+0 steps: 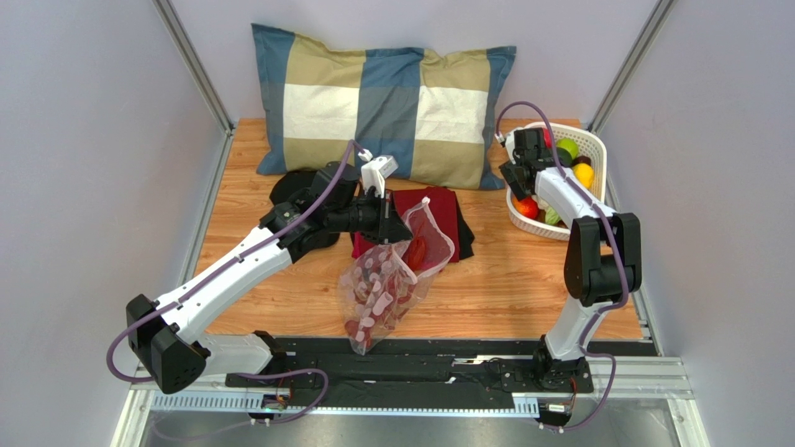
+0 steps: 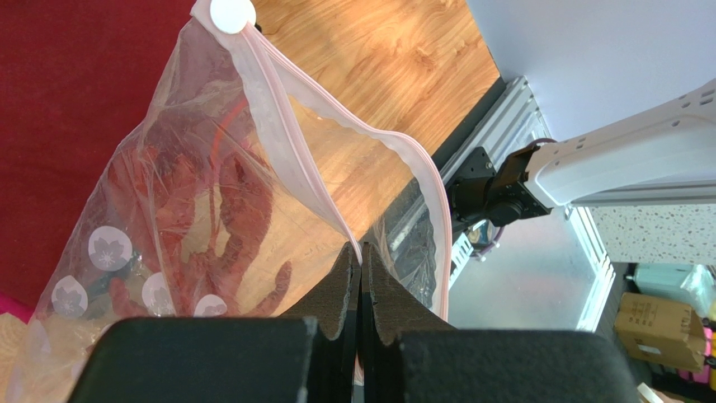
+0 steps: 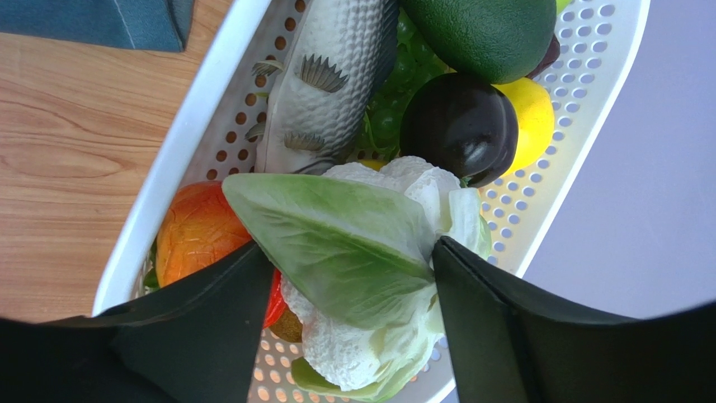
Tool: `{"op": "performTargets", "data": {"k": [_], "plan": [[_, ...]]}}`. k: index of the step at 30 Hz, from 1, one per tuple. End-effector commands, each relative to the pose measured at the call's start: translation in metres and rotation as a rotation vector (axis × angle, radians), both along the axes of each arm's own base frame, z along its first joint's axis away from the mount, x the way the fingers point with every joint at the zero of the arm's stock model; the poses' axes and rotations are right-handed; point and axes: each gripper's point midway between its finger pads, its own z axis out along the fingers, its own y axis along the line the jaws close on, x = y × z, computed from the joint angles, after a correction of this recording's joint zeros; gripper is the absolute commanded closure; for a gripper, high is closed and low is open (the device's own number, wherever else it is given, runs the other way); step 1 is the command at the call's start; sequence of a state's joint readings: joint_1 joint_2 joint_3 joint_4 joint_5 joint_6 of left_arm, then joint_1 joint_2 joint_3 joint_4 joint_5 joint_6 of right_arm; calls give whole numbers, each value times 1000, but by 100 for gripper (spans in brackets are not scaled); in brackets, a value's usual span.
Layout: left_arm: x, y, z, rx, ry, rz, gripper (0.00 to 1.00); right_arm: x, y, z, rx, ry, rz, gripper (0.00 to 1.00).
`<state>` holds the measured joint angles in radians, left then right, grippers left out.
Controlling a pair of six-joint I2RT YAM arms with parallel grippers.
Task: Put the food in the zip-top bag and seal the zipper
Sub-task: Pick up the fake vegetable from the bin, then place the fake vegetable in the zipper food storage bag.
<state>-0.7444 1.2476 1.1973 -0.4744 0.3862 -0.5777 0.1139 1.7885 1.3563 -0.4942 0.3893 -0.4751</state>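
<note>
Cauliflower [image 3: 370, 252] with green leaves, gripped between fingers of right end effector [image 3: 351, 248], down inside white basket [image 3: 210, 126]. Zip-top bag [image 1: 387, 279] well off to its left, mouth edge pinched by closed left end effector [image 2: 361, 252], gaping open.

Robot test cell in a lab. Wooden table [image 1: 523, 279] boxed in by plain grey panels [image 1: 84, 186] and metal posts [image 1: 193, 60]; left arm [image 1: 233, 270] and right arm [image 1: 597, 251] bolted to a black rail [image 1: 420, 358] at the near edge, purple cable [image 1: 328, 183] trailing. Props rather than belongings: checked pillow [image 1: 383, 102], plastic food [image 3: 336, 243] heaped in a white basket [image 3: 197, 117]. Past the table's edge, speckled floor [image 2: 639, 235] and a cardboard box [image 2: 660, 323].
</note>
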Motion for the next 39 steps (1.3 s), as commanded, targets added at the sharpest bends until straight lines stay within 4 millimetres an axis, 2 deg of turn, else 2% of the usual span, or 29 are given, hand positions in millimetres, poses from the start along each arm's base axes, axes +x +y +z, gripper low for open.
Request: {"op": "performTargets", "data": {"k": [1,3,5,7,8,10,11,14,16,18,20,22,23,24,25,26,29,30,31,32,33,34,35,36,37,38,39], "plan": [[1,-3,15,-48,-46,-8,100,10,-8,4,-55,-7,-5,34],[1,-3,15,-47,-44,-8,100,10,-9,8,-62,-9,-3,51],[0,-2,15,-48,-40,-10,100,9,-10,16,-65,-18,-11,61],[0,-3,16,-52,-41,-14,100,8,-9,26,-48,-29,-13,67],[-1,-2,16,-52,-40,-13,100,7,-8,31,-43,-33,-11,76],[-1,-3,16,-52,-41,-15,100,4,-7,42,-34,-42,-6,89],[-1,-2,15,-52,-40,-13,100,5,-8,51,-35,-60,-7,100],[-2,-2,16,-57,-41,-15,100,1,-6,79,-22,-103,9,100],[-3,-2,15,-61,-37,-17,100,-6,-2,105,21,-153,26,100],[-5,-2,16,-71,-35,-21,100,-12,4,134,81,-206,45,100],[-5,-3,19,-84,-35,-20,100,-25,20,171,189,-292,88,100],[-6,-4,18,-95,-20,-19,100,-42,40,210,301,-371,162,100],[-5,-4,18,-102,-16,-16,100,-50,50,221,375,-394,169,100],[-5,-4,18,-106,-12,-15,100,-61,71,235,475,-397,242,100],[-5,-5,18,-111,-9,-16,100,-71,83,246,547,-409,269,100],[-4,-6,20,-124,-11,-14,100,-88,96,264,648,-438,280,100],[0,-6,24,-143,-19,-3,100,-129,137,295,908,-448,398,100],[1,-5,24,-149,-12,4,100,-143,156,309,1067,-432,418,100],[2,-5,27,-163,-20,4,100,-149,164,300,1135,-393,415,100],[1,-5,30,-176,-26,3,100,-158,172,302,1206,-376,424,100],[2,-4,28,-180,-19,12,100,-172,181,319,1308,-387,447,100],[3,-4,32,-194,-31,17,100,-177,185,317,1363,-371,435,100],[1,-3,35,-205,-40,13,100,-178,188,301,1411,-324,401,100],[1,-3,34,-210,-38,13,100,-185,193,307,1489,-320,393,100],[1,-4,36,-223,-42,13,100,-187,197,303,1524,-300,382,100],[0,-3,38,-233,-47,13,100,-184,200,284,1552,-256,342,100],[-1,-4,36,-237,-46,11,100,-182,202,286,1580,-274,340,100]]}}
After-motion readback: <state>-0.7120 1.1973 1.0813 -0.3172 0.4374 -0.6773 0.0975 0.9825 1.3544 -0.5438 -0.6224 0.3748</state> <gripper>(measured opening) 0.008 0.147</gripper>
